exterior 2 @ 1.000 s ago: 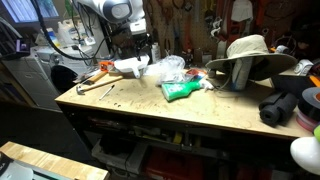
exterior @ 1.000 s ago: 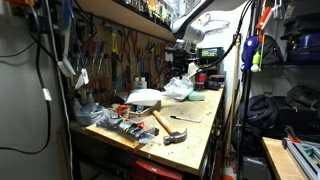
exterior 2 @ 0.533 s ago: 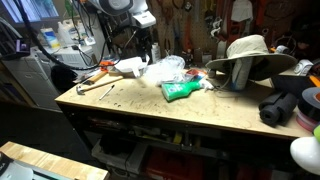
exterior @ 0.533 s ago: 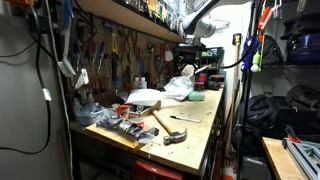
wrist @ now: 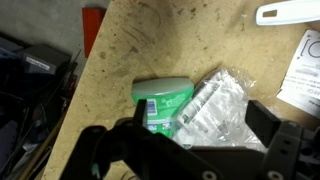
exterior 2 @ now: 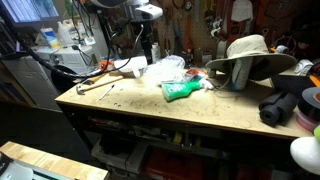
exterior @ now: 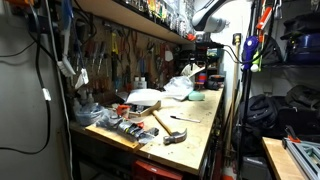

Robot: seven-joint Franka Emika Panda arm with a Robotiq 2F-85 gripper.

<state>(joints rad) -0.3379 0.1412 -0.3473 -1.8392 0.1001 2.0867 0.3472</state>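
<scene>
My gripper (wrist: 190, 138) is open and empty, with its jaws spread wide. It hangs well above the workbench in both exterior views (exterior: 199, 55) (exterior 2: 148, 42). Straight below it in the wrist view lie a green bottle (wrist: 160, 100) on its side and a crumpled clear plastic bag (wrist: 215, 108), touching each other. The green bottle (exterior 2: 181, 90) and the bag (exterior 2: 165, 68) lie on the wooden benchtop (exterior 2: 150, 110). They also show at the far end of the bench in an exterior view, the bag (exterior: 180, 87) beside the bottle (exterior: 197, 96).
A hammer (exterior: 160, 121) (exterior 2: 95, 87), a white object (exterior: 143, 98) and loose tools lie on the bench. A tan hat (exterior 2: 248, 55) and black gear (exterior 2: 285, 105) sit at one end. A white handle (wrist: 290, 12) and a sheet of paper (wrist: 305, 70) lie near the bag.
My gripper has moved sideways and slightly up over the last second. The things on the bench have not moved.
</scene>
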